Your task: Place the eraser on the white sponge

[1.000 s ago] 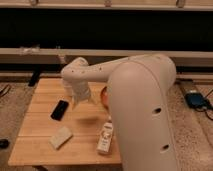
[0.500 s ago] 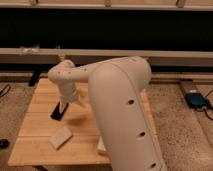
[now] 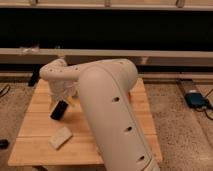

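Swung left since a second ago, with the arm now filling the foreground and covering the bottle seen earlier on the right of the table. Lowered too, bringing the gripper down to just above the eraser.

Nearest of the task's things, toward the camera from the gripper: the white sponge, lying flat and bare on the wood, near the eraser but apart from it. Looks soft and light. Likely to dent or skid under a hard set-down, so calls for a gentle, centred release.

Directly beneath the gripper: the eraser, black and slab-like, resting on the table, not lifted. Jaws spread wide, gripping nothing. Seems to straddle the eraser's far end, though hard to tell contact from a near miss at this angle. Judged stiff, light and smooth-skinned, so prone to slip or pivot if pinched at a corner. Best taken across the short width, near mid-length, on the two long edges, low enough to catch the thin sides. No call for much force.

Beyond the gripper: the far table edge, then a pale ledge along a dark wall. Well off to the right in view, on the floor, a blue object, no part of the job.
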You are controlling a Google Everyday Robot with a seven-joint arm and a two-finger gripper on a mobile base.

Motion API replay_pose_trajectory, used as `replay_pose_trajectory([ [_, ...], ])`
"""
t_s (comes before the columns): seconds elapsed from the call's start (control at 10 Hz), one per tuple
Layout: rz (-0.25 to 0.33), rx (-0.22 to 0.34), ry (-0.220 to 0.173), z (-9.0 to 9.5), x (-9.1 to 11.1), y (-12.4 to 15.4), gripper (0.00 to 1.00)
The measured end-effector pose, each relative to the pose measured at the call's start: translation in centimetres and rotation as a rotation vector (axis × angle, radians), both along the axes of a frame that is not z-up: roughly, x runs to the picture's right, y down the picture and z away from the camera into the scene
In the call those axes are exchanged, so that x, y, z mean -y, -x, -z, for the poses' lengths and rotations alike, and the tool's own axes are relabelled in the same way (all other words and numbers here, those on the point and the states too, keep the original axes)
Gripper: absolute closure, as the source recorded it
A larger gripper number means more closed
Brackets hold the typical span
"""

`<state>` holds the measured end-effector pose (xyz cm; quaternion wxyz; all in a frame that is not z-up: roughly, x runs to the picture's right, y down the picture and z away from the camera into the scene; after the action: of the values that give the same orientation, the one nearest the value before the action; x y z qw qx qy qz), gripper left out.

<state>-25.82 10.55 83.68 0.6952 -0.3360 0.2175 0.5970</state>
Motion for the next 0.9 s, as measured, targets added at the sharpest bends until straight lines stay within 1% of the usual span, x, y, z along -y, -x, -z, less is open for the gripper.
replay_pose_trajectory([
  [0.1,-0.022,-0.018,-0.007,-0.7,-0.1,0.6,0.2],
  [0.2,-0.04,-0.043,-0.024,-1.4,-0.2,0.9,0.2],
  [0.5,-0.053,-0.107,-0.083,-2.9,-1.0,1.5,0.2],
  [0.6,-0.056,-0.123,-0.095,-3.1,-1.4,1.9,0.2],
  [0.7,-0.057,-0.135,-0.105,-3.4,-1.8,2.0,0.2],
  [0.9,-0.053,-0.146,-0.105,-3.8,-3.1,2.5,0.2],
])
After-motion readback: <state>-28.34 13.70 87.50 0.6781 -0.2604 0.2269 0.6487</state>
